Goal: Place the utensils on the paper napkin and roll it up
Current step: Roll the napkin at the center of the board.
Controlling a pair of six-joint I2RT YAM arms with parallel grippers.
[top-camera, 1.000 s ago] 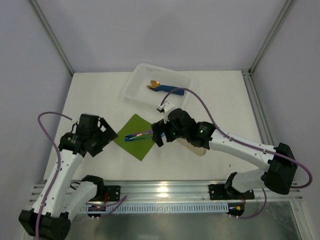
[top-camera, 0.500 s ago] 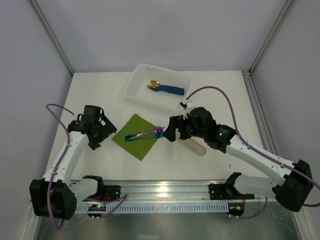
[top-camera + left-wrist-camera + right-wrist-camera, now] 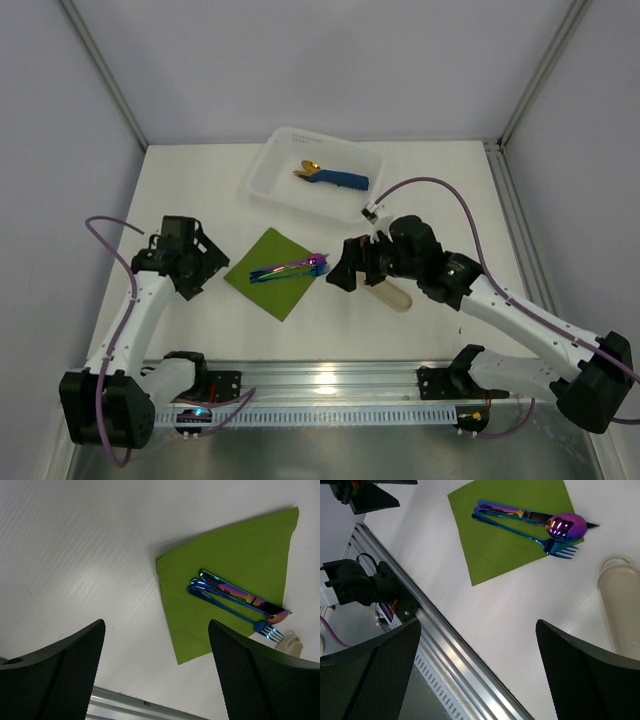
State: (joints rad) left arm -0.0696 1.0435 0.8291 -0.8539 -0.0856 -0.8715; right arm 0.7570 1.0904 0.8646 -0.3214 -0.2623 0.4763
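Note:
The green paper napkin (image 3: 269, 273) lies flat on the white table, also seen in the left wrist view (image 3: 235, 555) and the right wrist view (image 3: 510, 535). The iridescent utensils (image 3: 292, 268), a knife, spoon and fork, lie together across it (image 3: 235, 597) (image 3: 530, 522), their heads past its right corner. My left gripper (image 3: 200, 268) is open and empty, left of the napkin. My right gripper (image 3: 342, 272) is open and empty, just right of the utensils' heads.
A clear plastic tray (image 3: 275, 160) at the back holds gold cutlery wrapped in a blue napkin (image 3: 335, 179). A beige oblong piece (image 3: 392, 294) lies under my right arm, also in the right wrist view (image 3: 622, 600). A metal rail (image 3: 330, 380) runs along the near edge.
My right gripper has moved up and to the right, away from the utensils on the napkin. My left arm has swung its gripper slightly.

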